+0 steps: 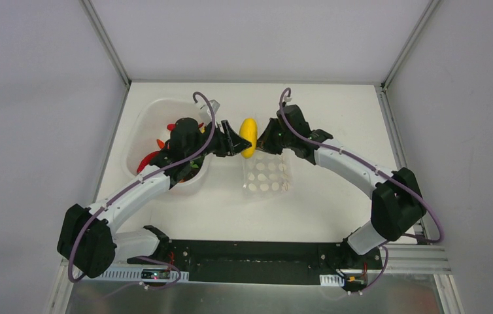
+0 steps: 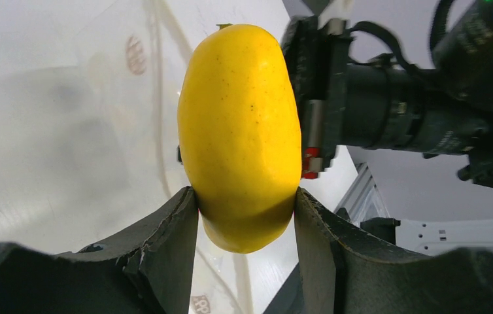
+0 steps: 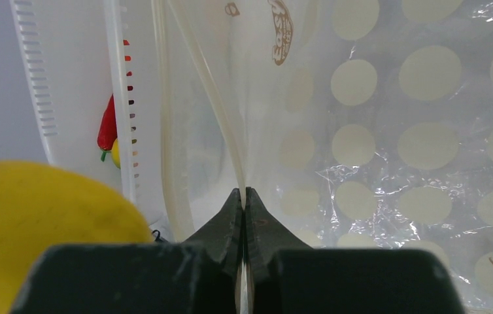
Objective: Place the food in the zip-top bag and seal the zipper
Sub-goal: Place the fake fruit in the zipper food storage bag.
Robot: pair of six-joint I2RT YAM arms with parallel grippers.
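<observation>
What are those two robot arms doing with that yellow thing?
They are packing toy food into a bag. The left end effector grips a yellow toy fruit. The right end effector is pinched shut on the edge of the dotted bag, holding it up. The fruit sits right by that raised edge and does not look to be inside yet. More toy food waits in the white tub on the left.

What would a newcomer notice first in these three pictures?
The bright yellow toy fruit catches the eye first, clamped in the left hand at mid-table, next to the dotted bag. Next, the right hand is pinched shut on that bag's edge, and the white tub at the left holds red and orange food.
</observation>
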